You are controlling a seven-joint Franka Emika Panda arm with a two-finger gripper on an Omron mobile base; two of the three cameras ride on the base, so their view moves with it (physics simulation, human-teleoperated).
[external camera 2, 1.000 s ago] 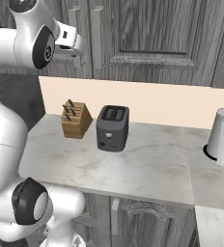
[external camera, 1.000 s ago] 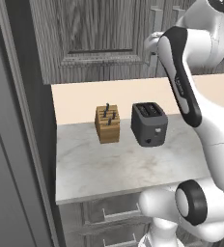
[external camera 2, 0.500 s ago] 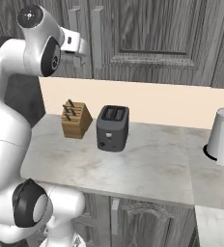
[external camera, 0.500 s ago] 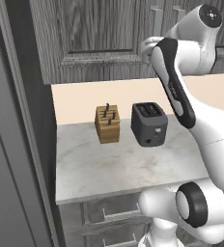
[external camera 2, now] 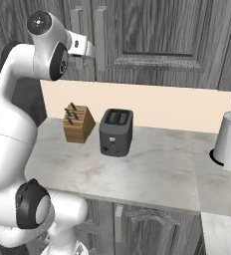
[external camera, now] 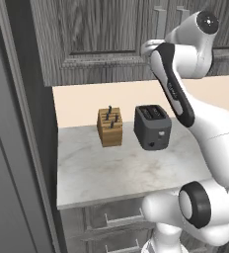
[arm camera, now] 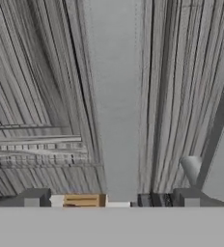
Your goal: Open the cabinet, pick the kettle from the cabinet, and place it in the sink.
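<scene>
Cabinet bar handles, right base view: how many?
3: left bar handle partly behind the arm, right bar handle beside it, both on the closed upper cabinet, and a third on the lower cabinet door. More may sit offscreen.

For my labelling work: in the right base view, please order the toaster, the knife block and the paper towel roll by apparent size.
1. Paper towel roll, slightly larger than the toaster, though partly cut off.
2. Toaster.
3. Knife block.

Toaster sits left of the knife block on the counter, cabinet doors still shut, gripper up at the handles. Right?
One thing is off: the toaster sits to the right of the knife block, not left, as the right base view shows. The rest holds: the cabinet doors are shut, and the open gripper is up at a handle in the hand view.
</scene>
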